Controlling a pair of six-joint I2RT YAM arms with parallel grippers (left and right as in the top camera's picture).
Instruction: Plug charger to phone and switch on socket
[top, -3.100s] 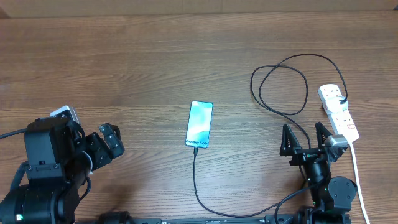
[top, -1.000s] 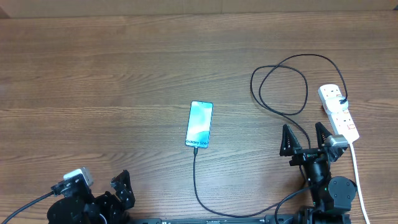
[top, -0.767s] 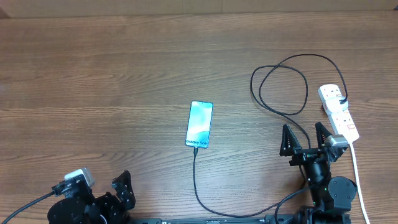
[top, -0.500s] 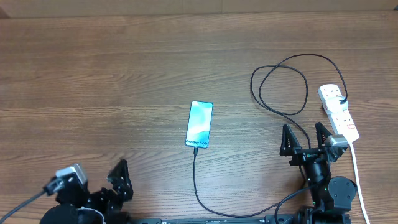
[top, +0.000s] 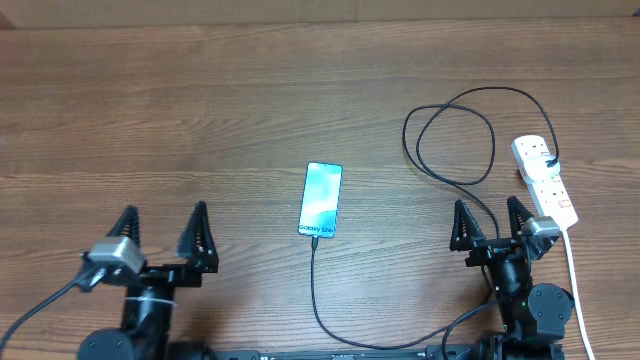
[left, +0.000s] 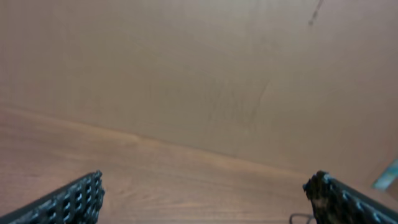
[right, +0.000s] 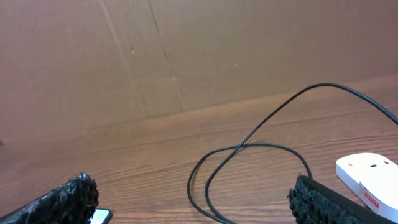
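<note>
both pincers are seen held well above the near part of the wooden tabletop (top: 200, 100), and nothing is gripped by either of them. the left pincer (top: 164, 210) is spread wide, its two black fingers (top: 199, 235) standing well apart; in the left wrist view the left pincer (left: 208, 180) has only bare wood and a brown cardboard wall (left: 186, 74) between its tips. the right pincer (top: 488, 205) is spread wide as well, and no thing is touched by it.

the phone (top: 321, 200) is laid flat, screen up, between the two pincers: to the right of the left pincer and to the left of the right pincer, a little ahead of both. in the right wrist view only a corner of the phone (right: 99, 216) is seen, just beside the left finger.

the charger (top: 312, 275) is met at the near short edge of the phone. from there the cable is led toward the robot, then across to the right arm's base. its loops are spread on the tabletop ahead of the right pincer, and in the right wrist view the charger (right: 239, 148) is seen crossing itself between the fingers. whether the tip is fully seated in the phone cannot be told.

the socket (top: 545, 180) is placed just to the right of the right pincer and slightly ahead. a black plug sits in it. its white cord (top: 573, 270) is run past the pincer's right side. the position of the red switches cannot be told.
</note>
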